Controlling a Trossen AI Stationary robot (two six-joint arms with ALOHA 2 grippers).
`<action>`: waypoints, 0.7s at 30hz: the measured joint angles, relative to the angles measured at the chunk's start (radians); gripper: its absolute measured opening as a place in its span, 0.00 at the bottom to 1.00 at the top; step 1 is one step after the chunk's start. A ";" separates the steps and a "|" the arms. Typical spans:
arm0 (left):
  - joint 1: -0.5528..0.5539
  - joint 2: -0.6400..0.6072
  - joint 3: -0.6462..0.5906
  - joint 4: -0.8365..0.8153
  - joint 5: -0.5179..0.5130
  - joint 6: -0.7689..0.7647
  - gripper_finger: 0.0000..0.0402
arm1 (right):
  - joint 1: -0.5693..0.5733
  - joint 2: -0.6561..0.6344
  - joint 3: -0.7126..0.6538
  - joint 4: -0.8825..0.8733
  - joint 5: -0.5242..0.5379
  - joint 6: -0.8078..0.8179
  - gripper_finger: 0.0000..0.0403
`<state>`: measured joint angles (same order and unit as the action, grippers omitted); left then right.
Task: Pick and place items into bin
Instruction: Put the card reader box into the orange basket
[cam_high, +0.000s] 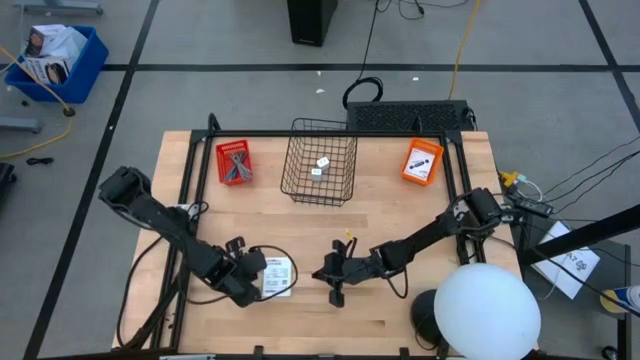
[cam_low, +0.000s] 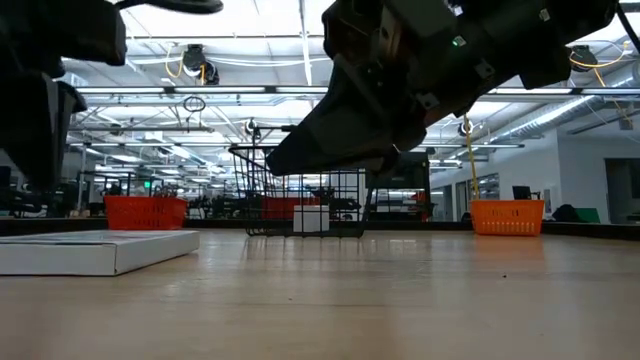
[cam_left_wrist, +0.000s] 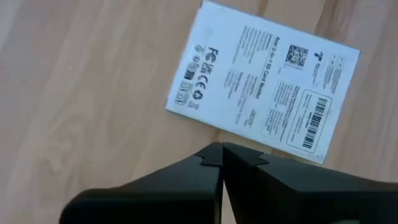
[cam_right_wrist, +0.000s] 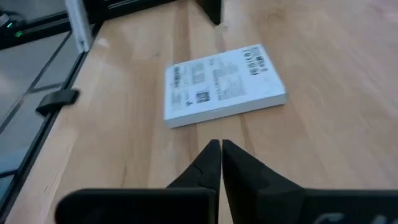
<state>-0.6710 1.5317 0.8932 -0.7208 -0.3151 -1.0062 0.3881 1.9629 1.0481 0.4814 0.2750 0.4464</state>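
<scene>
White packet under the left tool
The left tool (cam_left_wrist: 221, 155), fingertips pressed together, hangs just beside the printed white packet (cam_left_wrist: 261, 84) lying flat on the wooden counter (cam_left_wrist: 81, 87).

One white printed packet (cam_high: 277, 277) lies flat on the desk (cam_high: 330, 225), just beside the left gripper (cam_high: 252, 268) and a short way off from the right gripper (cam_high: 327, 277), which points toward it. Two small white cubes (cam_high: 320, 166) sit inside one wire basket (cam_high: 320, 160), well beyond both grippers at the far side. Two orange-red bins flank that basket: one red bin (cam_high: 234, 162) far ahead of the left gripper, one orange bin (cam_high: 422, 161) far ahead of the right. Two dark arms reach over the desk, one gripper each, both with fingertips pressed together.
</scene>
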 joint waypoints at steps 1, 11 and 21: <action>0.000 0.008 0.000 0.006 0.000 -0.008 0.02 | -0.001 0.000 0.000 0.000 0.008 0.012 0.01; 0.001 0.139 -0.001 0.025 0.086 -0.047 0.01 | -0.020 0.064 0.022 0.014 -0.019 0.117 0.00; 0.009 0.177 0.000 0.220 0.048 0.015 0.01 | -0.035 0.244 0.210 -0.043 -0.133 0.118 0.00</action>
<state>-0.6617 1.7090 0.8936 -0.5012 -0.2674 -0.9908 0.3529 2.2069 1.2576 0.4384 0.1424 0.5646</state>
